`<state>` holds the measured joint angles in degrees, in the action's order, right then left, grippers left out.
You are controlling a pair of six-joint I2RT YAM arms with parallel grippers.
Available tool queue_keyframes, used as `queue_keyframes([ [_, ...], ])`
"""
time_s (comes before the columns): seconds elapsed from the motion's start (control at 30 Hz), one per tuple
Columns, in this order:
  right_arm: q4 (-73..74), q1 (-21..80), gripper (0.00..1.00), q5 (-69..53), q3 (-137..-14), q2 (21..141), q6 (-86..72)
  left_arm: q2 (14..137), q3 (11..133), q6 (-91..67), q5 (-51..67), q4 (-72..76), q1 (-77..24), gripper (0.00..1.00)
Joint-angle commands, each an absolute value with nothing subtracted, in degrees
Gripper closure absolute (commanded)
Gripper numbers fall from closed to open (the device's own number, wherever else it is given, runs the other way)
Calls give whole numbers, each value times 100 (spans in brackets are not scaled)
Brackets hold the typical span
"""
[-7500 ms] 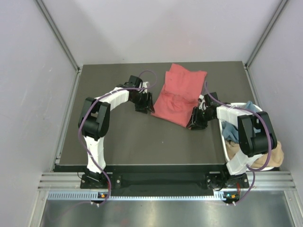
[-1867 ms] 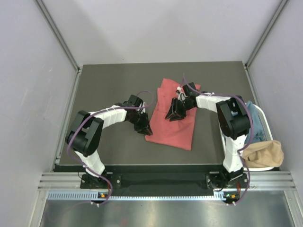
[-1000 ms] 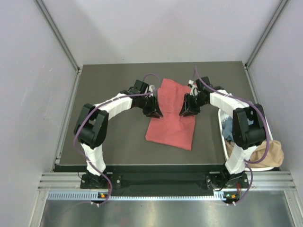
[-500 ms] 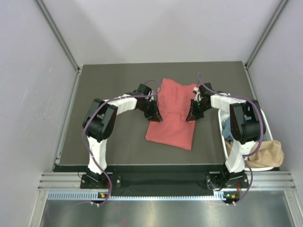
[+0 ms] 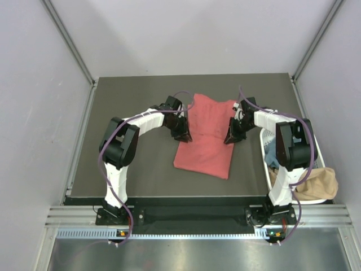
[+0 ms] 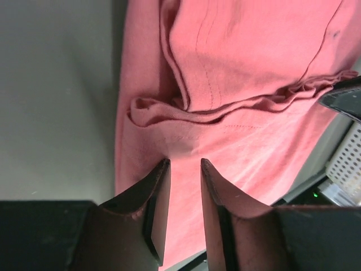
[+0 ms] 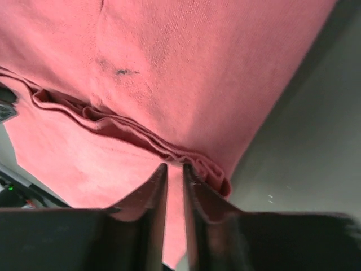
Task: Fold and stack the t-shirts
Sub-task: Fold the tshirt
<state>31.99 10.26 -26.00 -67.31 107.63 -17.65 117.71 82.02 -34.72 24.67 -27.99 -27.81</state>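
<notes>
Left tool (image 6: pixel 185 162) and right tool (image 7: pixel 175 166) flank the coral-red t-shirt (image 5: pixel 204 152); grips unclear.

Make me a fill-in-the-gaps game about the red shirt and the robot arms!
1. The soft coral-red t-shirt lies on the dark ____.
2. The shirt lies ____ the left gripper and the right gripper.
3. The white slotted plastic basket stands at the robot's ____ side of the table.
4. The cloth drooping over the basket's near end is coloured ____.

Missing words: table; between; right; tan.
</notes>
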Motion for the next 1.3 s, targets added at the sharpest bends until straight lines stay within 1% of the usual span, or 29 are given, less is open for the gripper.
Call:
queue_keyframes([
  [0.0, 3550, 888, 79, -1996, -7276, 10302, -1362, 11426, 8630, -2998, 1987, -3322, -2760, 66],
  [0.1, 3840, 896, 67, -1942, -7321, 10047, -1388, 11233, 8842, -2822, 2021, -3638, -2760, 64],
  [0.13, 3867, 914, 65, -1986, -7286, 9994, -1423, 11093, 8824, -2786, 2021, -3691, -2760, 63],
  [0.2, 3832, 966, 63, -2205, -7068, 9845, -1599, 10926, 8702, -2742, 2135, -3735, -2760, 63],
  [0.3, 3543, 1186, 60, -2452, -6647, 9643, -1880, 10574, 8228, -2856, 2634, -3499, -2768, 64],
  [0.33, 3446, 1247, 60, -2478, -6531, 9589, -1950, 10399, 7879, -2935, 2732, -3394, -2777, 64],
  [0.4, 3200, 1450, 60, -2627, -6207, 9467, -2170, 10196, 7490, -3146, 2908, -3200, -2821, 65],
  [0.43, 3104, 1520, 60, -2706, -6092, 9422, -2240, 10021, 7105, -3207, 2996, -3034, -2830, 66],
  [0.57, 2664, 2056, 62, -3119, -5626, 9132, -2548, 9590, 6207, -3384, 2980, -2786, -2830, 68],
  [0.63, 2584, 2127, 66, -3147, -5362, 8983, -2558, 9501, 5812, -3366, 2848, -2769, -2813, 68],
  [0.67, 2567, 2127, 69, -3120, -5257, 8939, -2549, 9518, 5705, -3358, 2752, -2769, -2760, 68],
  [0.7, 2532, 2118, 74, -3094, -5030, 8860, -2540, 9606, 5530, -3349, 2734, -2751, -2742, 69],
  [0.73, 2514, 2101, 76, -3076, -4914, 8842, -2505, 9667, 5467, -3340, 2716, -2725, -2725, 69],
  [0.9, 2619, 1934, 77, -2743, -4431, 8930, -2233, 9940, 5440, -3077, 2102, -2961, -2637, 70],
  [0.97, 2811, 1925, 77, -2585, -4438, 8903, -2154, 9967, 5493, -3015, 2057, -3076, -2637, 70],
  [1.13, 3216, 2065, 75, -2680, -4947, 8394, -2294, 9433, 5791, -2962, 2057, -3567, -2654, 71],
  [1.23, 3200, 2433, 72, -2970, -5343, 8341, -2661, 9150, 6230, -2997, 2214, -3823, -2689, 70],
  [1.27, 3121, 2504, 71, -3240, -5413, 8384, -2733, 9132, 6336, -3084, 2293, -3823, -2716, 70],
])
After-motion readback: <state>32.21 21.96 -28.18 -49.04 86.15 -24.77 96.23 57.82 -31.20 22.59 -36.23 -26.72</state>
